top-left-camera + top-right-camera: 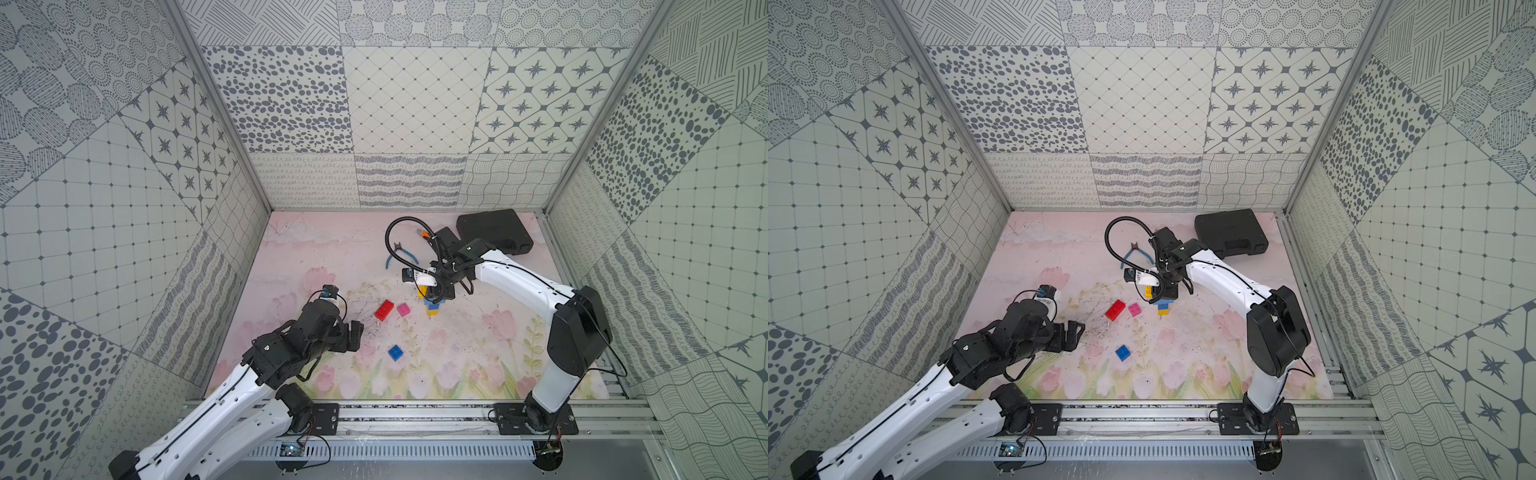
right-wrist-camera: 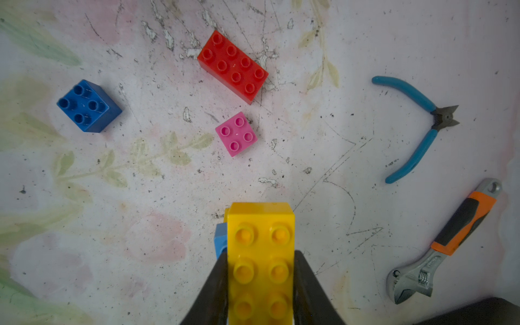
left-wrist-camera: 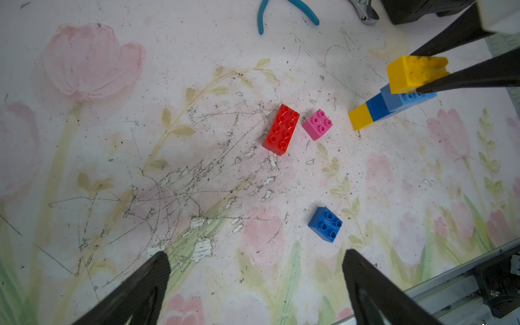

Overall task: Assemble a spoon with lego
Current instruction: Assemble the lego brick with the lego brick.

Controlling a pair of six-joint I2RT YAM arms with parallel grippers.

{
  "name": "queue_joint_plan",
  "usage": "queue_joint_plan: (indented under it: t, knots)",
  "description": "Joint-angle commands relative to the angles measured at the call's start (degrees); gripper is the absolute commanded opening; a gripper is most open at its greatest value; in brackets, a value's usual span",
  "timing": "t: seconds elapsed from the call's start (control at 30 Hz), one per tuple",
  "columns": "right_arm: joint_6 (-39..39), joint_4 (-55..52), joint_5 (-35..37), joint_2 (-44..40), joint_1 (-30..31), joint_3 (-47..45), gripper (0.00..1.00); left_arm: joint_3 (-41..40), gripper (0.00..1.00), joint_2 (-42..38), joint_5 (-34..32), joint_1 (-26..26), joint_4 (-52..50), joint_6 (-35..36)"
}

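My right gripper [image 2: 260, 256] is shut on an oblong yellow lego brick [image 2: 260, 242], studs up, over the partly built spoon [image 3: 377, 109]. That is a joined row of yellow, dark blue and light blue bricks on the mat. Whether the held brick touches the light blue one I cannot tell. Loose lego lies nearby: a red oblong brick [image 1: 384, 310], a pink square brick [image 1: 403, 309] and a dark blue square brick [image 1: 395, 353]. My left gripper [image 3: 254, 253] hangs open and empty over the mat, short of the dark blue brick [image 3: 325, 224].
Blue-handled pliers [image 2: 416, 129] and an orange-handled wrench [image 2: 444, 244] lie behind the bricks. A black case [image 1: 494, 230] sits in the back right corner. Patterned walls close three sides, and a metal rail [image 1: 415, 411] runs along the front edge.
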Motion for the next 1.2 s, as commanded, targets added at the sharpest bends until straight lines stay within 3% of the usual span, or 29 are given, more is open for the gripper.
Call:
queue_joint_plan:
  t: [0.0,1.17]
  knots:
    - [-0.4,-1.7,1.0,-0.2,-0.2,-2.0,0.04,0.2,0.98,0.1,-0.4,0.1,1.5,1.0]
    - [-3.1,-1.6,-0.7,-2.5,-0.8,-3.6,0.04,0.1,0.98,0.6,-0.4,0.1,1.7,1.1]
